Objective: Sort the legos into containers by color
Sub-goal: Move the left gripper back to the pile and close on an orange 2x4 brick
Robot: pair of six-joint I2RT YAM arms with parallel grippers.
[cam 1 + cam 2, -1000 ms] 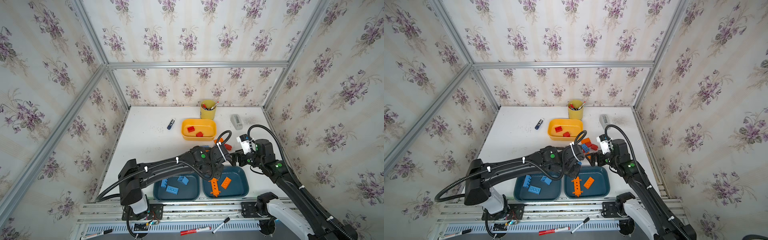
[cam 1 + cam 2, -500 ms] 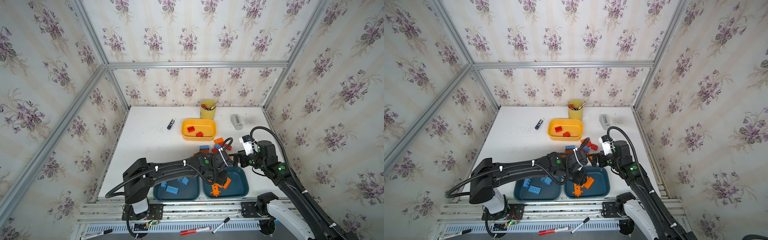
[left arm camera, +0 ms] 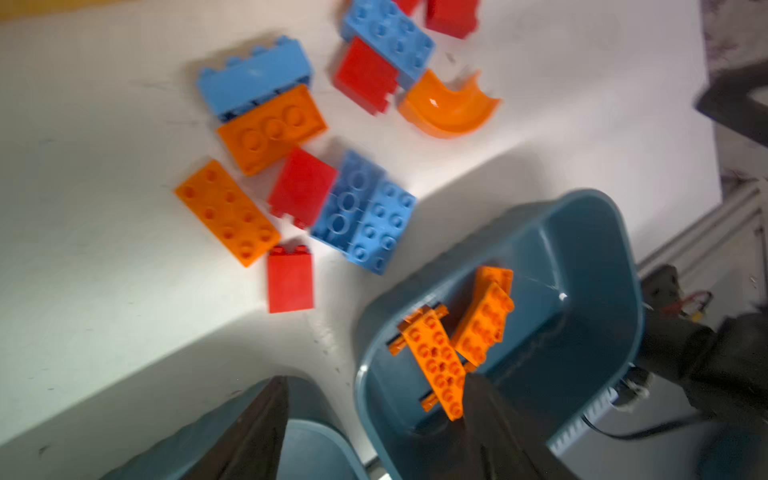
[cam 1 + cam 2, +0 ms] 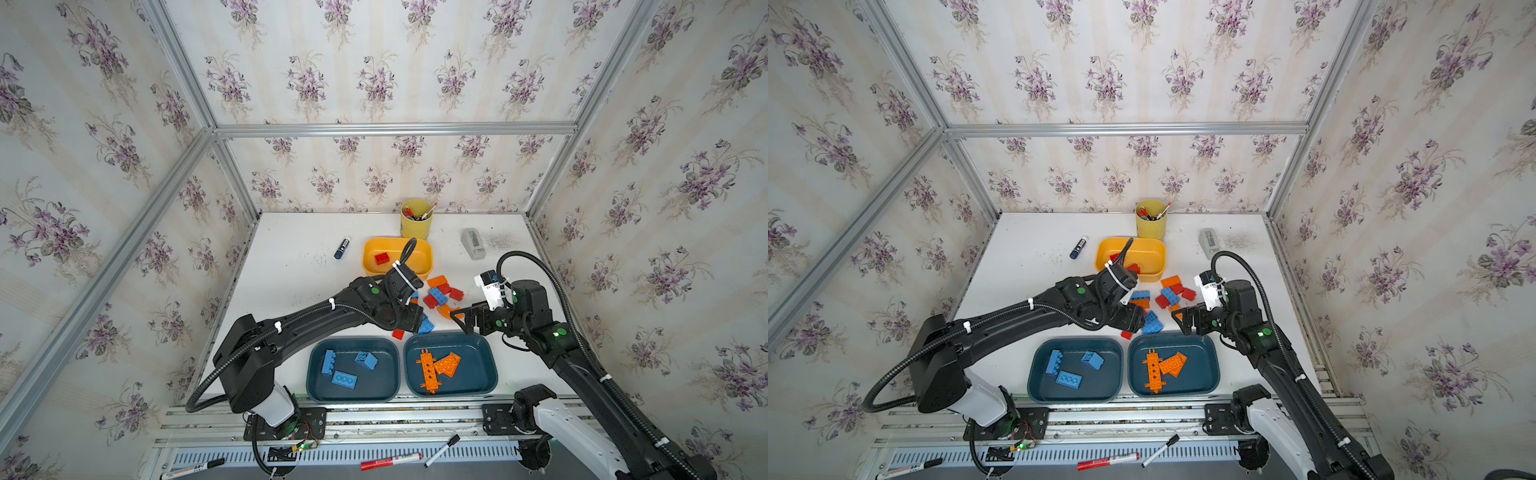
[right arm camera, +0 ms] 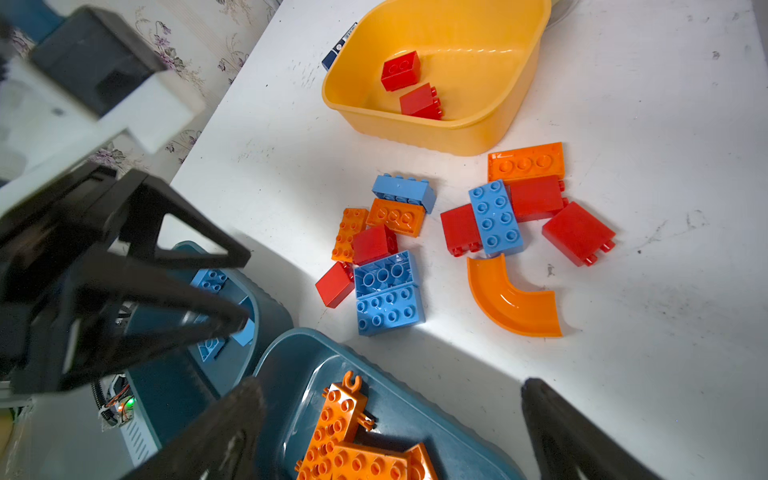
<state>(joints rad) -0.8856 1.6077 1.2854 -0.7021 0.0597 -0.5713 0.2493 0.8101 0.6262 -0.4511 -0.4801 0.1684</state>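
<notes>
The white worktop (image 4: 291, 266) carries three containers. A yellow tub (image 4: 376, 245) sits toward the back with two red bricks (image 5: 401, 70) in it. Two teal tubs stand side by side at the near edge. The left teal tub (image 4: 380, 386) holds three blue bricks, and the right teal tub (image 4: 478, 365) holds a long orange strip (image 4: 428, 372) and flat orange plates.

The left gripper (image 3: 374, 432) hangs over the far rims of the teal tubs where they meet. Its fingers are apart with nothing between them. The right gripper (image 4: 459, 321) hovers just beyond the far rim of the right teal tub, its fingers spread wide and empty.

About a dozen loose legos (image 5: 494, 216) in blue, orange and red lie in two touching clusters between the yellow tub and the teal ones, so the sort looks under halfway done.

With neither arm carrying a brick, the step in hand is picking the next one. The curved orange piece (image 5: 511, 299) lies against a blue brick and closest to the right gripper. Taking it probably means coming down with the fingers across its narrow band, since its surface is glossy and could slip. The carry to the right teal tub is then short. The blue pair (image 5: 388, 295) lies near the left gripper but touches a small red brick (image 5: 334, 284), so fingers closing there would need room.
</notes>
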